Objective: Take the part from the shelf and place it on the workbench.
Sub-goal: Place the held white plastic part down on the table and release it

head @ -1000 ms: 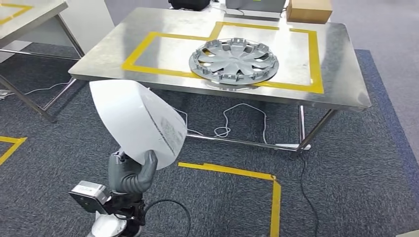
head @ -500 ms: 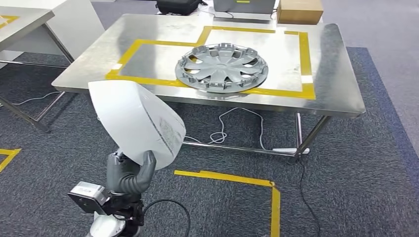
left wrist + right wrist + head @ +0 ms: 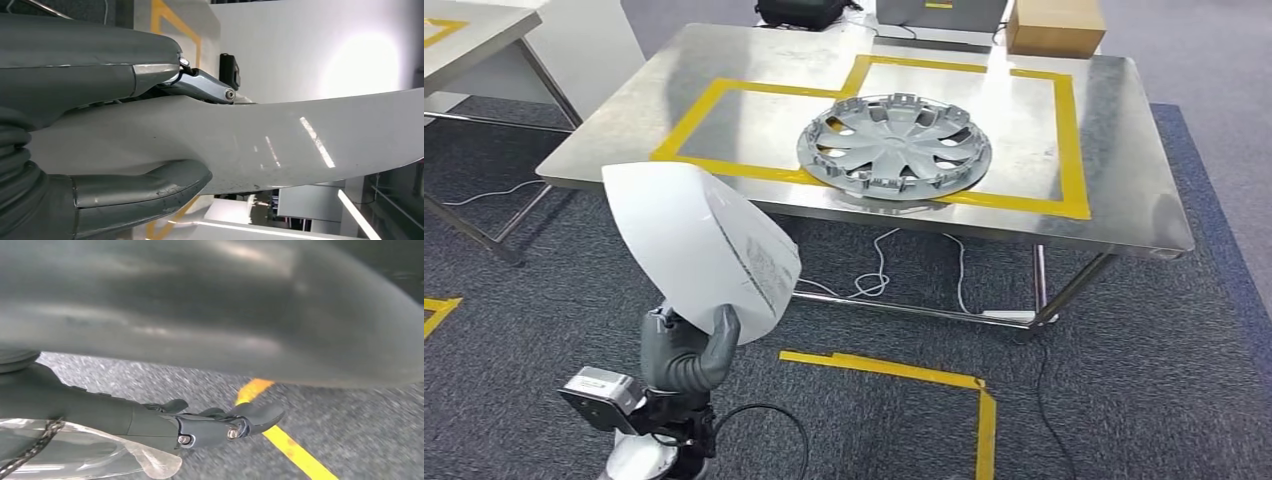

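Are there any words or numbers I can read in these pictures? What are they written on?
None can be read.
White part held by the left hand: a label with rows of small print, too small and blurred to read.
Wheel cover on the workbench: no lettering visible.
Cardboard box at the far edge: no print legible.
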Controlling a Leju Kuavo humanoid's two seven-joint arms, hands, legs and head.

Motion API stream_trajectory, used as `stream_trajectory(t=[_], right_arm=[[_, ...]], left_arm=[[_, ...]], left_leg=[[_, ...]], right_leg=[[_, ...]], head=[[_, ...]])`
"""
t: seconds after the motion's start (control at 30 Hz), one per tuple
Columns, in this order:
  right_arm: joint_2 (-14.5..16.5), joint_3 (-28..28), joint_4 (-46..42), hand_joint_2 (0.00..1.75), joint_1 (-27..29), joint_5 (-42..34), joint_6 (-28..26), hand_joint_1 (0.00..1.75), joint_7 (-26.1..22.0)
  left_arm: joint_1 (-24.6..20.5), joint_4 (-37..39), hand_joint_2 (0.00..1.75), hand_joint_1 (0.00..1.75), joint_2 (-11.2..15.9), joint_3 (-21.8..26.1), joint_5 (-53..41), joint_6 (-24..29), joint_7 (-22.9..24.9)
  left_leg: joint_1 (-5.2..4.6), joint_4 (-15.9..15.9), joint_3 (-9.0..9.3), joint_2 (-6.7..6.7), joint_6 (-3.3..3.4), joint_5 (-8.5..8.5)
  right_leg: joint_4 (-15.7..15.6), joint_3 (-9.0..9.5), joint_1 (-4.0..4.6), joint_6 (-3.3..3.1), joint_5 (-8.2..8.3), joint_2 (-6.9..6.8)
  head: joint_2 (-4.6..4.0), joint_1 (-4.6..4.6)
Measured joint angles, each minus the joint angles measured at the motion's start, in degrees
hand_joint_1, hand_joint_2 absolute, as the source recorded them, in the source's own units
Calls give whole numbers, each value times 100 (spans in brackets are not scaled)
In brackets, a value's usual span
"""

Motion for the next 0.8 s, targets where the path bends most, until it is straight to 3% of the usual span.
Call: stream_trajectory(t=[0.07,0.2,0.27,0.33,0.37,0.4,0.47,0.53,0.57,0.7,0.73,0.8], right_arm=[[-1,0,1,0,-6,7,3,0,3],[-2,-2,1,0,4,22,4,0,4],[-1,-2,-1,0,-2,25,5,0,-1],[-2,-2,-1,0,-6,33,9,0,-2],[-3,-2,0,0,-3,40,12,0,-2],[-3,-3,1,0,1,49,14,0,-2],[-3,-4,1,0,3,61,15,0,-3],[-2,-4,1,0,-4,66,16,0,-6],[-1,-4,1,0,-10,66,17,0,-8],[-2,-4,-2,0,-26,68,24,0,-12],[-2,-4,-3,0,-30,69,26,0,-14],[-2,-5,-5,0,-38,69,27,0,-17]], left_arm=[[0,0,175,175,0,-1,1,0,0],[-2,-2,175,175,-1,-1,0,2,0],[-4,-2,175,175,1,0,0,2,0],[1,-1,175,175,9,0,1,2,0],[6,0,175,175,16,1,2,3,0],[8,0,175,175,22,2,2,4,0],[9,0,175,175,28,4,2,7,0],[3,-1,175,175,28,4,2,7,1],[0,-1,175,175,27,4,1,6,1],[2,-1,175,175,20,5,1,6,0],[-2,-2,175,175,15,5,1,6,0],[-7,-2,175,175,7,3,-1,5,0]], left_leg=[[-26,17,27,-1,-56,-55],[-13,143,2,8,-159,-160],[5,665,-227,21,-231,-414],[24,1400,-623,22,-269,-690],[31,1626,-768,22,-274,-714],[35,1636,-815,23,-268,-613],[36,1054,-615,23,-227,-137],[14,376,-327,27,-173,155],[0,194,-253,29,-151,175],[17,24,-181,26,-68,121],[34,-11,-146,28,-42,122],[43,-43,-99,37,2,107]], right_leg=[[-416,189,5,-47,152,8],[-472,251,1,-187,109,15],[-489,312,-12,-255,77,10],[-489,359,-12,-288,35,7],[-489,386,-12,-290,13,7],[-489,417,-12,-287,-9,9],[-490,503,-11,-270,-63,16],[-492,552,0,-229,-115,20],[-496,553,5,-200,-129,16],[-501,537,9,-75,-182,-4],[-371,477,11,-52,-258,-2],[236,152,13,-23,-520,1]], head=[[0,-2],[0,-33],[0,-56],[0,-66],[0,-66],[0,-67],[0,-68],[0,-67],[0,-61],[0,-49],[0,-36],[0,-12]])
